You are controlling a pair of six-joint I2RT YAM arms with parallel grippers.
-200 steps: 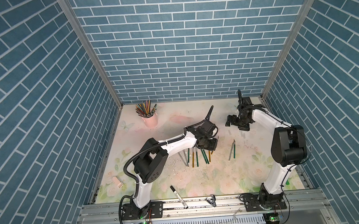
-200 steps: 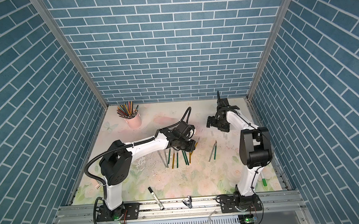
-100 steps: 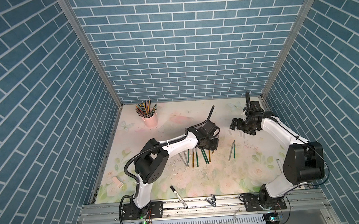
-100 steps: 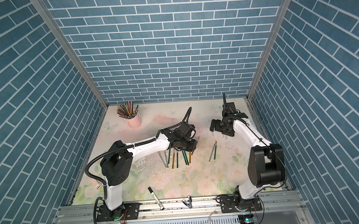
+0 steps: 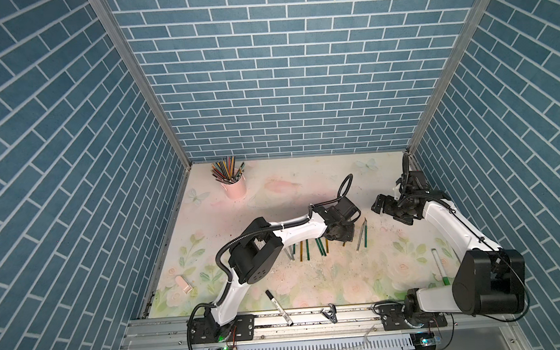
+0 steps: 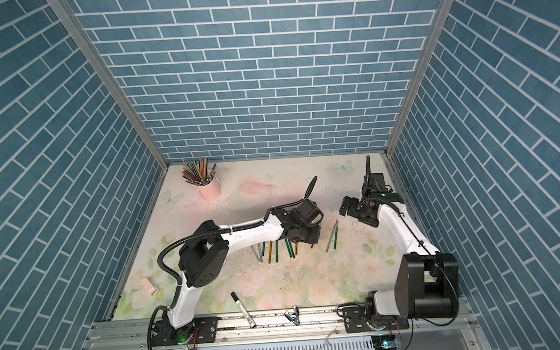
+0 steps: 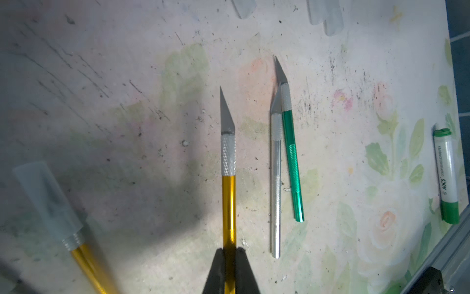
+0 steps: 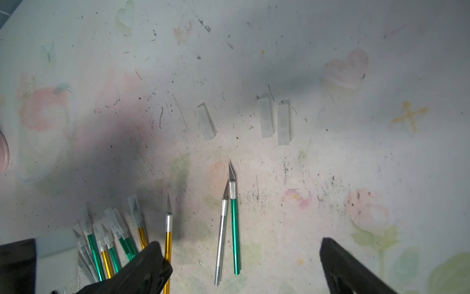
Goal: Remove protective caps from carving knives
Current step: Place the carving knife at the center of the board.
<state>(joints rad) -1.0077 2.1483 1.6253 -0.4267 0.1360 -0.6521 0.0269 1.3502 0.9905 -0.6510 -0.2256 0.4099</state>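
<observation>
The left gripper [image 7: 229, 250] pinches 1 gold knife [image 7: 229, 198] (blade bare); right gripper [image 8: 239, 243] gapes wide.

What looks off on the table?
The black-capped marker pen lies half off the floral mat, across the front rail. The silver knife rests its bare blade against the green knife. Mat is littered with black specks.

Both top views are bright, evenly lit from overhead and sharp. The brick walls [image 5: 54, 163] splay outward at 9 and 3 o'clock from wide-angle distortion. The arms [image 5: 295, 231] cast only faint, soft shadows on the table [image 5: 306, 187]. The left wrist view is dimmer: a broad grey shadow surrounds the blurred capped knife [image 7: 50, 203], while the gold knife [image 7: 228, 157] is crisp. The right wrist view is greyish, its fingers [image 8: 351, 272] dark and out of focus.
</observation>
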